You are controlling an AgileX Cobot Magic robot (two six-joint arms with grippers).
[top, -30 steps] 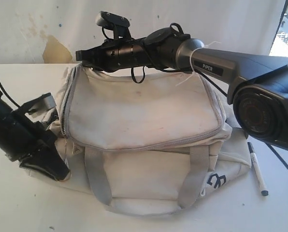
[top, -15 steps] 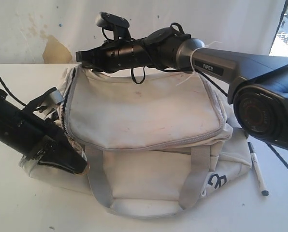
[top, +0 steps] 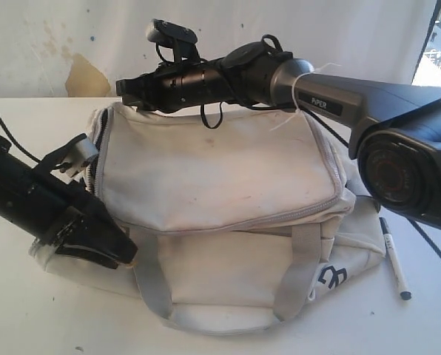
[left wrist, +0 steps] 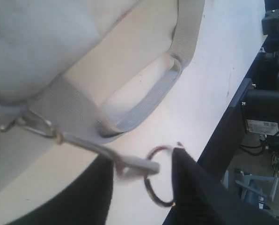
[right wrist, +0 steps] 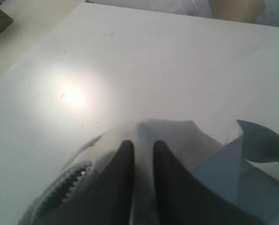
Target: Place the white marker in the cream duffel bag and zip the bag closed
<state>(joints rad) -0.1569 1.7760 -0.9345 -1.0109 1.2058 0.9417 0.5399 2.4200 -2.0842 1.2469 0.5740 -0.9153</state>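
A cream duffel bag [top: 220, 177] sits in the middle of a white desk [top: 28, 318], its lid flap down, two grey straps hanging over its near side and a dark logo [top: 330, 277] low on its right end. The white marker [top: 394, 259] lies on the desk outside the bag, just beside its right end, with its dark cap toward the far side. The right arm reaches from the right across the far edge of the bag, and its right claw [top: 124, 87] is at the bag's far left corner. In the right wrist view its fingers [right wrist: 123, 173] stand narrowly apart with a fold of cream fabric in the slim gap; whether they grip it cannot be told. The left claw [top: 120, 255] is low at the bag's near left end. In the left wrist view its fingers [left wrist: 191, 187] are spread wide, and a grey zipper pull [left wrist: 135, 164] with a metal ring [left wrist: 156, 178] lies loose between them.
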